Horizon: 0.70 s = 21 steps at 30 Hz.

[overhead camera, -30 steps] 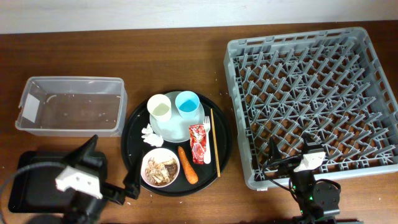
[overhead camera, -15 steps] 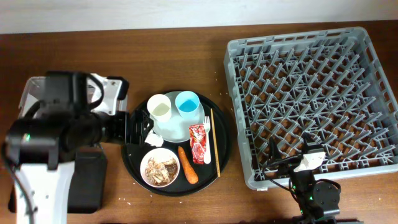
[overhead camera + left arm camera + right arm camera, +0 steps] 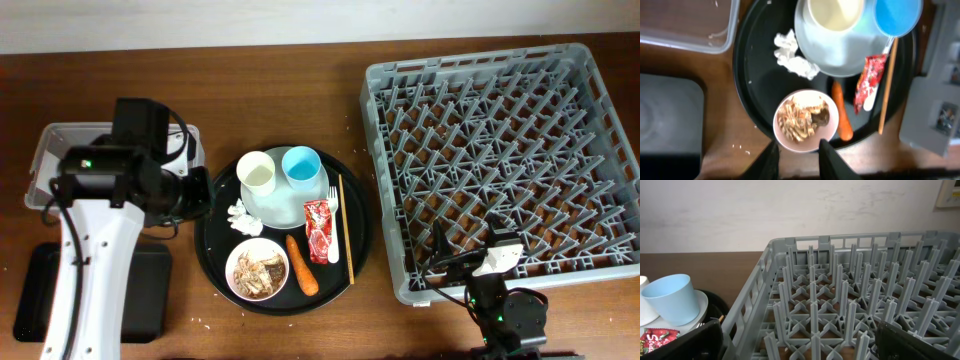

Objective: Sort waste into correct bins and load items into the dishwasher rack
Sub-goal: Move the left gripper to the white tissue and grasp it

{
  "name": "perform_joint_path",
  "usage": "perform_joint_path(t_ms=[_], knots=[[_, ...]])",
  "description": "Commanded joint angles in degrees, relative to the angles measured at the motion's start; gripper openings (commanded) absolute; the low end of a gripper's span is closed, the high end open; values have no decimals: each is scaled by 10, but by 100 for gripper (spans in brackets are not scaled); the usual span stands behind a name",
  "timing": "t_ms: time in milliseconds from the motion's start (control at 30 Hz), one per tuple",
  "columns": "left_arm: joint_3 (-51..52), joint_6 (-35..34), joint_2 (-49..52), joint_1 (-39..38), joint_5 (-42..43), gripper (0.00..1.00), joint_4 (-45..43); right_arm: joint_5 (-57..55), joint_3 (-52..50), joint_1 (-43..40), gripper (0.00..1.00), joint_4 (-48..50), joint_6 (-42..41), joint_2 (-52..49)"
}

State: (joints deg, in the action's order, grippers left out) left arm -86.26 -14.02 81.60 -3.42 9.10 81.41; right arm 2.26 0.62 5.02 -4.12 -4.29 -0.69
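- Along the worktop's left edge we see the clear rectangular plastic tub (image 3: 50, 165) and, toward the front edge, the shallow matte black rectangular tray (image 3: 150, 295).
- The left hand (image 3: 797, 145) hovers high beside the big round black tray (image 3: 215, 255), fingers partly apart, grasping nothing.
- Its wrist view puts the glossy pinkish-white bowl (image 3: 810, 96) of brownish food scraps (image 3: 800, 122) right before the fingertips; the soft crumpled white napkin (image 3: 790, 55) lies beyond.
- The tapered orange carrot (image 3: 841, 112) and small red snack wrapper (image 3: 867, 80) lie side by side, long axes running front to back.
- We judge the left arm far nearer all this waste.
- Toward the right edge stands the large grey plastic lattice rack (image 3: 500, 150); at its front-left corner the right hand (image 3: 797, 330) waits, spread wide and empty.
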Motion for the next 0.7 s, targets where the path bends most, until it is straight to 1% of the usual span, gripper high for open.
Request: perform_joint_path(t_ms=[0, 33, 67, 133, 233, 267, 333, 367, 467, 667], knots=[[70, -31, 0, 0, -15, 33, -43, -1, -3, -3, 99, -2, 0, 2], [90, -32, 0, 0, -14, 38, -62, -1, -3, -3, 99, -2, 0, 2], [131, -33, 0, -3, -14, 46, -105, -1, -3, -3, 99, -2, 0, 2], [155, -34, 1, -13, -10, 47, -135, -1, -3, -3, 99, -2, 0, 2], [172, -56, 1, -44, -13, 47, -167, -1, -3, -3, 99, -2, 0, 2], [175, -78, 2, -60, -31, 47, -179, -1, -3, -3, 99, -2, 0, 2], [184, -136, 2, -94, -92, 47, -196, -1, -3, -3, 98, -2, 0, 2], [190, -152, 2, -110, -115, 47, -206, -1, -3, -3, 99, -2, 0, 2], [199, -168, 10, -141, -152, 47, -238, -1, -3, -3, 99, -2, 0, 2], [199, -168, 70, -144, -152, 48, -261, -1, -3, -3, 99, -2, 0, 2]])
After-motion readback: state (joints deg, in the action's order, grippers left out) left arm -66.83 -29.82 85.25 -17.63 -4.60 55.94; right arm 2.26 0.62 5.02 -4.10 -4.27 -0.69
